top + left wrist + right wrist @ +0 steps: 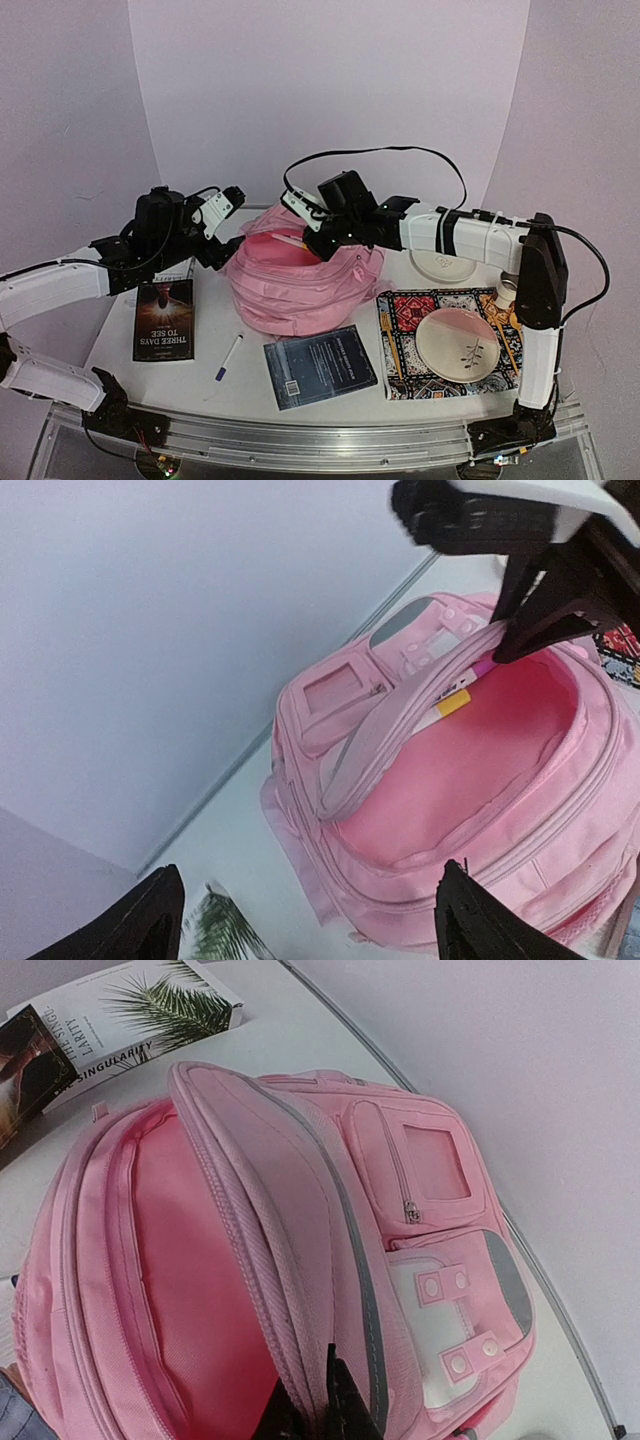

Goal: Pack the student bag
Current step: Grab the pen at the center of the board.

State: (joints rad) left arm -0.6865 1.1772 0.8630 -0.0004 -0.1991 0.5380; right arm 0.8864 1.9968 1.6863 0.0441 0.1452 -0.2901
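Top external: student bag (300,290) lies crosswise, mouth up; right fingers (345,1410) clamp it, left fingers (150,920) apart.

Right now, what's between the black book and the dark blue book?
One white pen with a blue tip, lying between the black book and dark blue book; top external view.

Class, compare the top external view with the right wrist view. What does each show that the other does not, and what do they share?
Only the top external view shows the pink-and-cream round plate lying on the red patterned mat, and the plain white dish behind them. Only the right wrist view shows the bag's clear window pocket and its snap-button tabs. Both show the pink fabric backpack lying unzipped, its flap pinched by the right tool.
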